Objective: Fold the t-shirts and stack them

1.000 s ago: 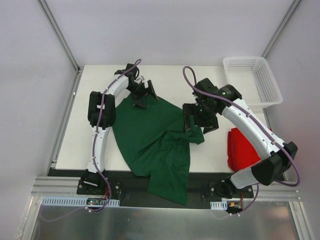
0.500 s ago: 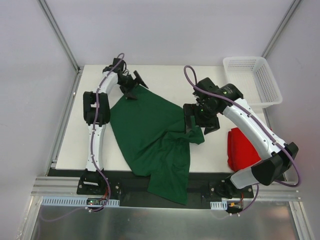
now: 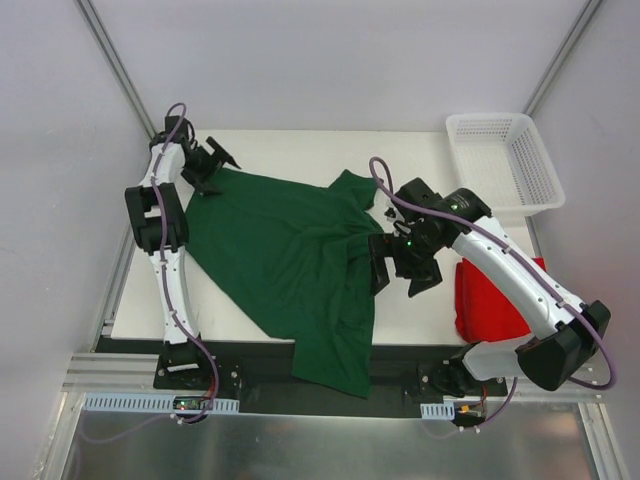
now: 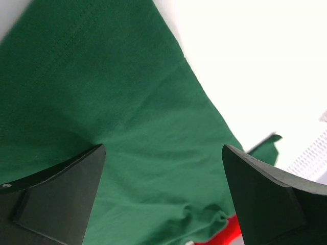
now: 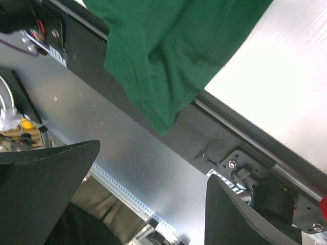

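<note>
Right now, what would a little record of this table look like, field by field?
green t-shirt: spread over the table, near end hanging off the front edge
red t-shirt: folded at the right side, partly behind the right arm
white basket: far right corner
left gripper: open, at the green shirt's far left corner
right gripper: open, by the shirt's right edge

White table (image 3: 300,150) bears green shirt (image 3: 290,250), red shirt (image 3: 485,300), basket (image 3: 490,118).
</note>
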